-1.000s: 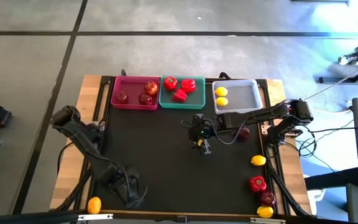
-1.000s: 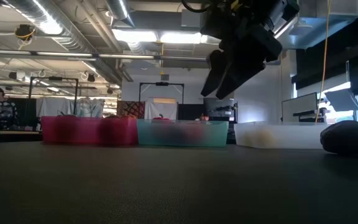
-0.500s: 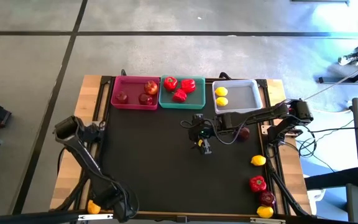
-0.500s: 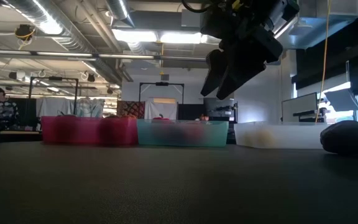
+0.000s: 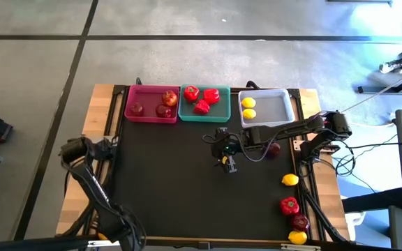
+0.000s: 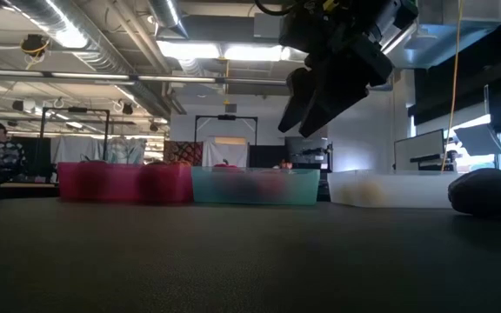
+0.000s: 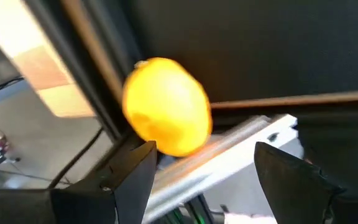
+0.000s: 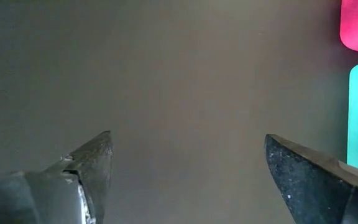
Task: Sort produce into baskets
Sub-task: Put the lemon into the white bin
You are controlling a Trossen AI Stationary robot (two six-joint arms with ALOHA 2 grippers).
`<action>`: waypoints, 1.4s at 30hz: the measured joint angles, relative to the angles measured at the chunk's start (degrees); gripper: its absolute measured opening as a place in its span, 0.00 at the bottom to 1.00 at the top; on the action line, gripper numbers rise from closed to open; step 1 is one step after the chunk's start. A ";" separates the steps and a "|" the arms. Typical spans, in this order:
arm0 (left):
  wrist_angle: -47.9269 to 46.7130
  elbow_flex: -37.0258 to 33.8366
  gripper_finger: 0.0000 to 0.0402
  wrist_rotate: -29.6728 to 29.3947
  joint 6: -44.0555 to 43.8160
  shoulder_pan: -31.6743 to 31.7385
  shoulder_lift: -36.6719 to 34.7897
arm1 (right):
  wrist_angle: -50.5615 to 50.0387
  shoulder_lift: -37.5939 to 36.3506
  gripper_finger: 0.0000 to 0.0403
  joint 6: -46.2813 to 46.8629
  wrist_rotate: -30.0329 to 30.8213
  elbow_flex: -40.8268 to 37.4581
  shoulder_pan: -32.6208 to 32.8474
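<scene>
1. Yellow lemon (image 7: 166, 106) at the table's near left corner, on the edge rail; the left gripper (image 7: 201, 165) is near it with fingers spread, the lemon beyond the left fingertip, not touching it. In the high view the arm hides most of this lemon.
2. Pink-magenta basket (image 5: 152, 117) at the far edge, left of centre, holding three dark red apples (image 5: 169, 98).
3. Teal basket (image 5: 204, 116) touching the pink one on its right side, holding three bright red peppers (image 5: 202, 107).
4. Pale grey-white basket (image 5: 283, 106) next along the far edge, toward the far right corner, holding two lemons (image 5: 248, 102) at its left end.
5. Dark red apple (image 5: 274, 148) on the black mat (image 5: 180, 181) near the right edge, just in front of the white basket.
6. Loose produce down the right edge: a lemon (image 5: 290, 180), then a red pepper (image 5: 289, 205), an apple (image 5: 300, 222) and another lemon (image 5: 297, 237) at the near right corner.
7. Right gripper (image 5: 229, 162) hanging above the mat's middle, clear of the surface in the low view, fingers spread wide and holding nothing.
8. Wooden table (image 5: 102, 104) border showing around the mat.
</scene>
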 joint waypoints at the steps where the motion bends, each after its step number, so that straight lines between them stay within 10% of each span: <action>1: -0.60 0.00 0.66 0.46 -0.76 -0.37 0.13 | -0.01 0.00 0.86 0.00 0.00 0.00 0.00; 28: 10.87 -8.74 0.66 3.12 1.95 -4.59 0.66 | 0.04 0.02 0.86 0.38 -0.01 0.00 0.00; 42: 10.17 -9.16 0.47 2.26 8.70 -4.35 0.73 | 0.28 0.02 0.86 0.31 0.01 0.00 0.00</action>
